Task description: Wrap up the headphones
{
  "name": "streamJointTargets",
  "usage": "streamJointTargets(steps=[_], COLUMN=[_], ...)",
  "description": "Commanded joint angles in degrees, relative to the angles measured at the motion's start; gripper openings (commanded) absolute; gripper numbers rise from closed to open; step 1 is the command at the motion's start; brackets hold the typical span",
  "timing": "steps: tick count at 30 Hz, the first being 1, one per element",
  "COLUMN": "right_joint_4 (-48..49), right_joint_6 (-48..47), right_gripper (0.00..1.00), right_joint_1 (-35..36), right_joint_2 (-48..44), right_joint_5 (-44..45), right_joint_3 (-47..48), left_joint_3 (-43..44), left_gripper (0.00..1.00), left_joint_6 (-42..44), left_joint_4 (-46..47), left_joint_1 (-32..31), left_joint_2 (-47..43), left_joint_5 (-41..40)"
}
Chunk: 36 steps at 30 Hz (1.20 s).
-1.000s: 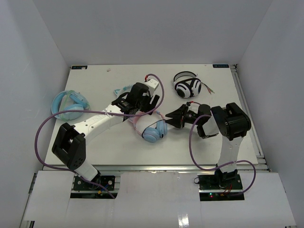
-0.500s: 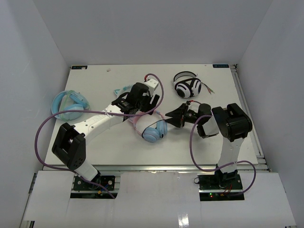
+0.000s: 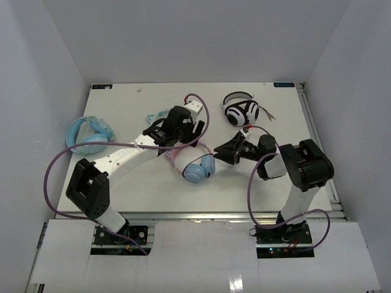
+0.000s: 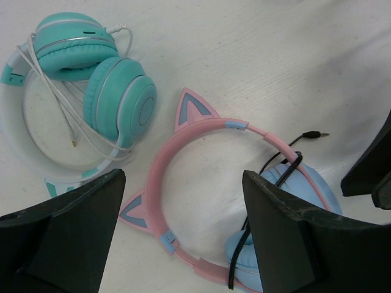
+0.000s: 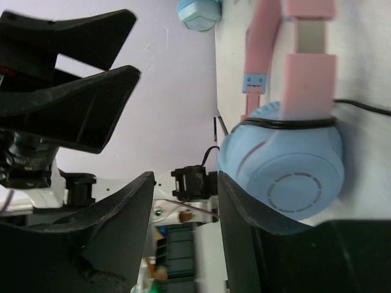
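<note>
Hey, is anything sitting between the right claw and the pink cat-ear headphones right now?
Nothing visible does. Only bare table separates the right claw from the pink cat-ear headphones. The open left claw is over their headband, off that path, and the teal headphones lie beyond it.

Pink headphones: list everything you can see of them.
The headphones lie on the table, near its middle. Pink, plastic-looking headband with two cat ears, blue in their centres; round light blue cups. A thin black cable runs around both cups, its plug loose on the table. The left hand stands open astride the headband; the right hand is open beside a cup. Whether either touches cannot be told.
</note>
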Motion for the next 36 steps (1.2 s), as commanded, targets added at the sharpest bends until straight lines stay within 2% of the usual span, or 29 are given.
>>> streamJointTargets(steps=[1,3,5,9,13,16,17,20,22,27,36], right_joint_4=[-12.9,-41.3,-57.4,-70.1,-81.5,-90.0,-92.0,-94.0,-92.9,-89.5,-90.3], right_joint_6=[-24.6,-38.2,-48.9,-52.7,-57.4,-62.0,-63.0,-63.7,-63.7,-64.1,-64.0], right_gripper=[0.53,0.54,0.55,0.58,0.74,0.94,0.96,0.9,0.9,0.9,0.9], right_joint_1=[1.3,4.1,7.7,10.1,13.2,19.1,19.8,23.9,25.8,26.7,26.7], right_joint_2=[-14.7,-23.1,-29.1,-37.5,-43.6,-47.9,-49.2,-53.7,-57.4,-62.1,-62.2], right_joint_5=[4.6,15.9,24.6,33.7,41.1,51.0,54.4,61.9,65.3,66.0,67.2], right_joint_3=[4.0,10.2,15.1,17.6,18.6,19.0,18.8,16.7,13.8,9.7,9.1], left_joint_3=[3.5,5.1,5.7,1.5,-7.5,-16.8,-20.1,-26.4,-30.8,-39.0,-44.8], left_gripper=[0.89,0.98,0.98,0.98,0.98,0.98,0.98,0.98,0.98,0.98,0.98], left_joint_6=[-4.2,-7.9,-10.5,-16.3,-19.1,-21.6,-22.3,-23.3,-23.7,-23.6,-22.7], left_joint_4=[0.1,-0.9,-2.1,-1.8,2.8,7.3,9.0,12.5,13.9,20.3,25.4], left_joint_1=[0.2,0.2,0.2,0.2,0.1,0.1,0.1,-0.1,-0.1,-0.1,-0.1], left_joint_2=[-8.6,-10.2,-12.1,-17.6,-26.2,-34.3,-36.7,-41.8,-43.6,-47.8,-51.3], left_joint_5=[4.7,6.5,10.1,13.9,14.0,13.8,13.8,13.5,12.9,12.8,12.7])
